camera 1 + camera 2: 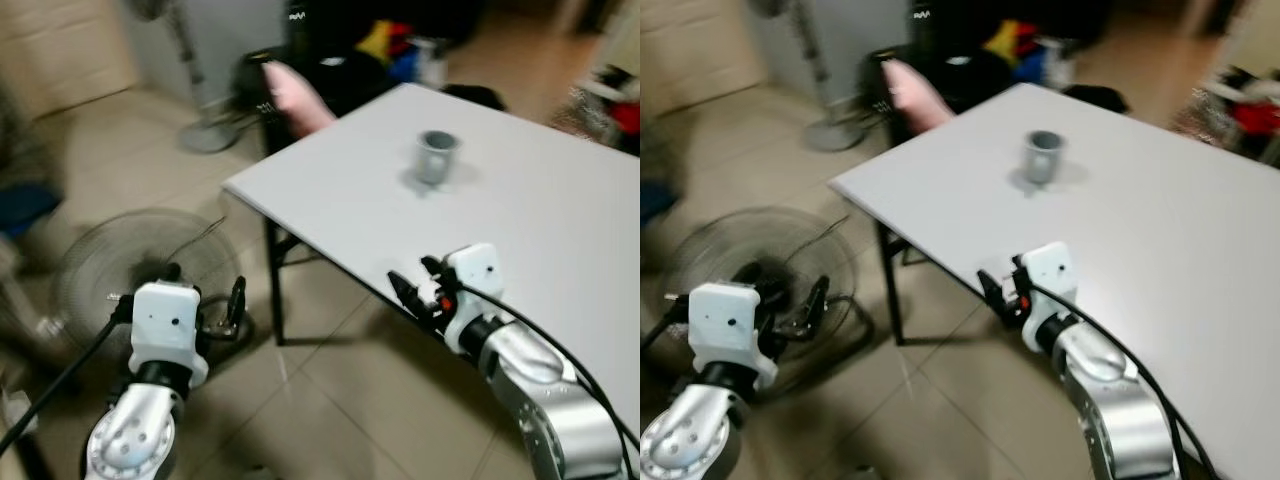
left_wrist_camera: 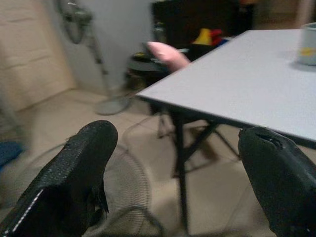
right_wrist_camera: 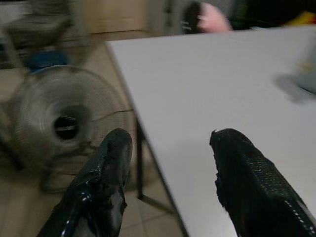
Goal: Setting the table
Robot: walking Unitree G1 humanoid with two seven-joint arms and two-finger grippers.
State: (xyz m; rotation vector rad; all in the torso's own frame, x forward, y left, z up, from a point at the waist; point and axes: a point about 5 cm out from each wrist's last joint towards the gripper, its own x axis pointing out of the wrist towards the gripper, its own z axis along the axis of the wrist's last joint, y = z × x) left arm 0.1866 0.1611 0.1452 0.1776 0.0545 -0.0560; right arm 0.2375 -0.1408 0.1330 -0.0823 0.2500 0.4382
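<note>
Cup (image 1: pixel 437 156) stands on the table (image 1: pixel 560 230), well beyond the empty, spread-fingered right hand (image 1: pixel 415 287).

Silver arms, white wrist boxes, black cables, black-fingered left pincer (image 1: pixel 236 300).

Cup (image 1: pixel 437 157) on table (image 1: pixel 560 230); floor fan (image 1: pixel 140 275) left of table.

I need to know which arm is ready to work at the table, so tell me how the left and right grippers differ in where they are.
The left gripper hangs over the tiled floor by the round wire floor fan; the right gripper is at the near edge of the white rectangular table. The right one is nearer the small grey cup. Both have black fingers spread apart and hold nothing.
</note>
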